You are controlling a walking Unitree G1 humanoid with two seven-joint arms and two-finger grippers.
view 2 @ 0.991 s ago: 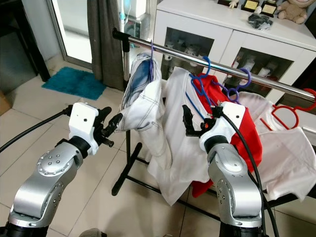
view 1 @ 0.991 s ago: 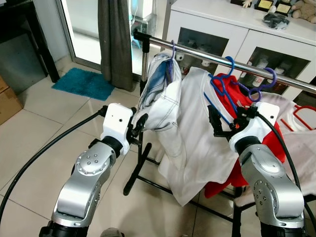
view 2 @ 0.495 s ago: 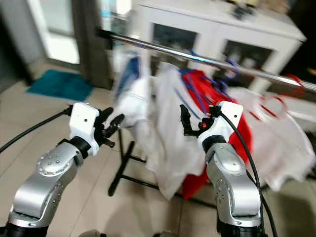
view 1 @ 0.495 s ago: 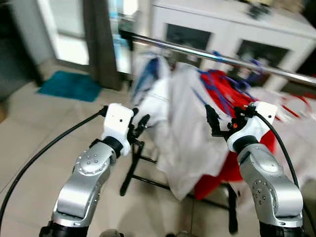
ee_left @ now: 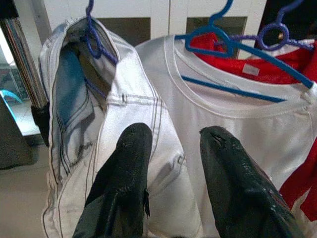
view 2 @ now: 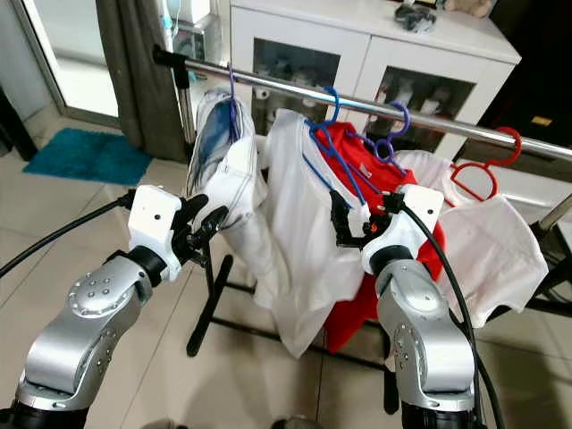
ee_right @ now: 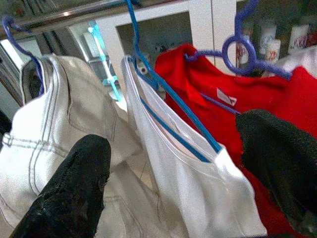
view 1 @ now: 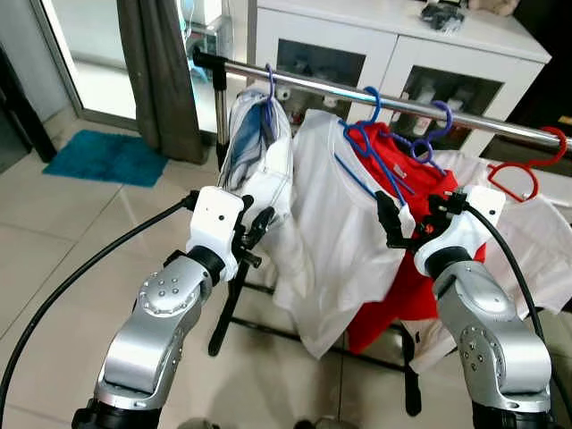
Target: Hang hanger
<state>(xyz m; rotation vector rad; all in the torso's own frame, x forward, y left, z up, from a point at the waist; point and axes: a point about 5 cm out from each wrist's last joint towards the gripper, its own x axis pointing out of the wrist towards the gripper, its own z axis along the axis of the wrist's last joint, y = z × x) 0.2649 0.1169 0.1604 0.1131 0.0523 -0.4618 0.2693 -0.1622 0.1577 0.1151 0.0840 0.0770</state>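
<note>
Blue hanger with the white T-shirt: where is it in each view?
Left eye view: blue hanger on the rail, centre, just left of the red shirt.
Right eye view: same spot, centre.
Left wrist view: in the T-shirt collar.
Right wrist view: between jeans and red shirt.
Shared landmark: the red shirt.

Silver screw-dotted arms, white wrist housings, black cables, and seemingly rubbery black-fingered tools.

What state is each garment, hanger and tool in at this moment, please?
White jeans: hung on rail.
White T-shirt: on blue hanger, hooked on rail.
Red shirt: on purple hanger, hung.
Red hanger: hooked on rail.
Left tool: open, empty.
Right tool: open around the white T-shirt's shoulder.
</note>
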